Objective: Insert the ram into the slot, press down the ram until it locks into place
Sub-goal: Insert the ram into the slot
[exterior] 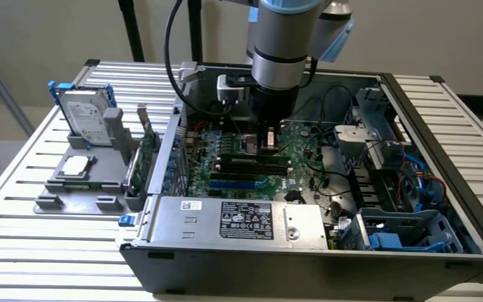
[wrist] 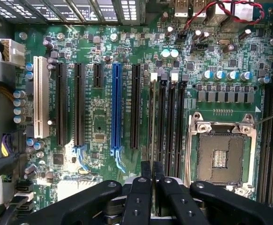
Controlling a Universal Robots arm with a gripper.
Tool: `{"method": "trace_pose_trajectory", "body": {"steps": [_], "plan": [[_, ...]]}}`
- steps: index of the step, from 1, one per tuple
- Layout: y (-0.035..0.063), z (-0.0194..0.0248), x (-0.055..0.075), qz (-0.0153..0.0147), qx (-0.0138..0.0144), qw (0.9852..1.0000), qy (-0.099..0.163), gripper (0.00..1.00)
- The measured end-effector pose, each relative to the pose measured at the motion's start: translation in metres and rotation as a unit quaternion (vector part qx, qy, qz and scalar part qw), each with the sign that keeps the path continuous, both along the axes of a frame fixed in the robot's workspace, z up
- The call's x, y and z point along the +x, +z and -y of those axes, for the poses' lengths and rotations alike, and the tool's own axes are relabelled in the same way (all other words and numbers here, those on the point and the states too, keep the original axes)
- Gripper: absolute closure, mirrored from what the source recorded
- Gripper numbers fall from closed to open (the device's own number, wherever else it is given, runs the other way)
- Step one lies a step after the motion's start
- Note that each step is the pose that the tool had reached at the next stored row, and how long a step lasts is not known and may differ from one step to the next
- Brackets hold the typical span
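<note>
Clamped on the ram (wrist: 153,117) with jaws closed around its top edge, standing edge-on along the slot (wrist: 154,78) near the CPU socket (wrist: 219,157) (seated or merely resting, hard to tell). Liable to jam or flex if pressed while tilted or off the slot's line; could leave the far latch unlocked, gripped so near one end.

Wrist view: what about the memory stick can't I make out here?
Wrist view: the memory stick is edge-on, chips unseen; the gripper covers its near end.
Wrist view: whether it is pushed home, hidden from above.
Exterior view: stick too small, crowded by the gripper.
</note>
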State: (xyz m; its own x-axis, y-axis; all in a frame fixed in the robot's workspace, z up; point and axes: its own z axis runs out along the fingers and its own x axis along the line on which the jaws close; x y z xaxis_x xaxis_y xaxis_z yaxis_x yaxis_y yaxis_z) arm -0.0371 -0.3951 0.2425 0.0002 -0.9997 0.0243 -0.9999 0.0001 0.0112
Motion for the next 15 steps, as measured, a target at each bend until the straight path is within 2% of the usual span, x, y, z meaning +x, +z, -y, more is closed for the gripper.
{"method": "trace_pose_trajectory", "body": {"steps": [4,9,15], "plan": [[-0.0010,-0.0026,0.0000,0.0001,-0.0003,1.0000,0.000,0.87],[-0.0026,-0.0033,-0.0001,0.0000,-0.0011,1.0000,0.000,0.87],[-0.0045,-0.0043,0.0000,0.0000,-0.0052,1.0000,-0.002,0.87]]}}
